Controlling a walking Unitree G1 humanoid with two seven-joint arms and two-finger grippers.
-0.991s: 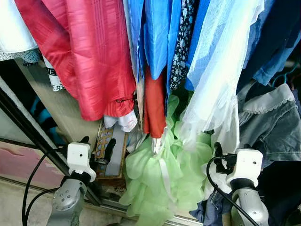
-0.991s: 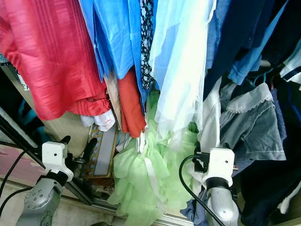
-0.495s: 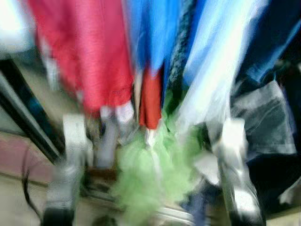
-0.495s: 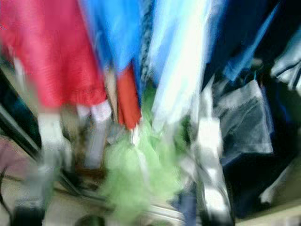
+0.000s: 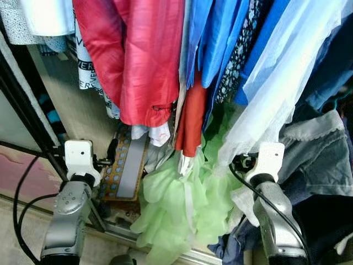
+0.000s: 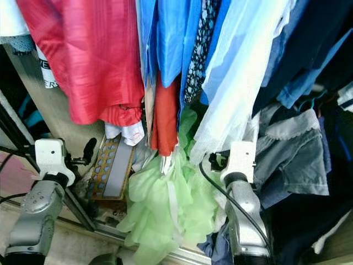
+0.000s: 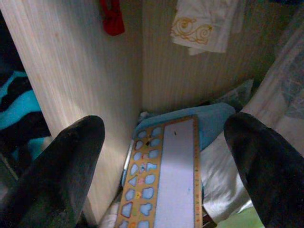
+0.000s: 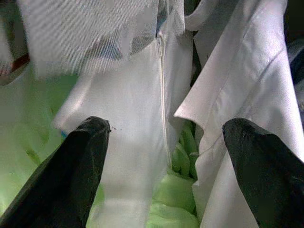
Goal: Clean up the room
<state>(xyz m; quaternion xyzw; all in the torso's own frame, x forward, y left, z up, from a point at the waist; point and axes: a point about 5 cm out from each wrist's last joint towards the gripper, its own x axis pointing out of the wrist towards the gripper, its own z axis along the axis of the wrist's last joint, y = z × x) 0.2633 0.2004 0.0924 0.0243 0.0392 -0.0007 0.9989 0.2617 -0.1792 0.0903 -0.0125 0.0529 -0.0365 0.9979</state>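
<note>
Both hands faced a rack of hanging clothes, a pale green frilly dress (image 5: pixel 176 204) at its foot. The left hand (image 7: pixel 161 161), fingers spread and empty, pointed at a shape-puzzle board (image 7: pixel 164 175) leaning in the wardrobe corner just left of the dress. The right hand (image 8: pixel 164 156), also spread and empty, sat against a white shirt (image 8: pixel 237 95) right of the dress, under a sheer white garment.

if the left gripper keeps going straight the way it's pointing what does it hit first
Most likely the puzzle board leaning in the wardrobe corner; it sits centred between the open left gripper fingers. Depth is hard to judge, though.
</note>
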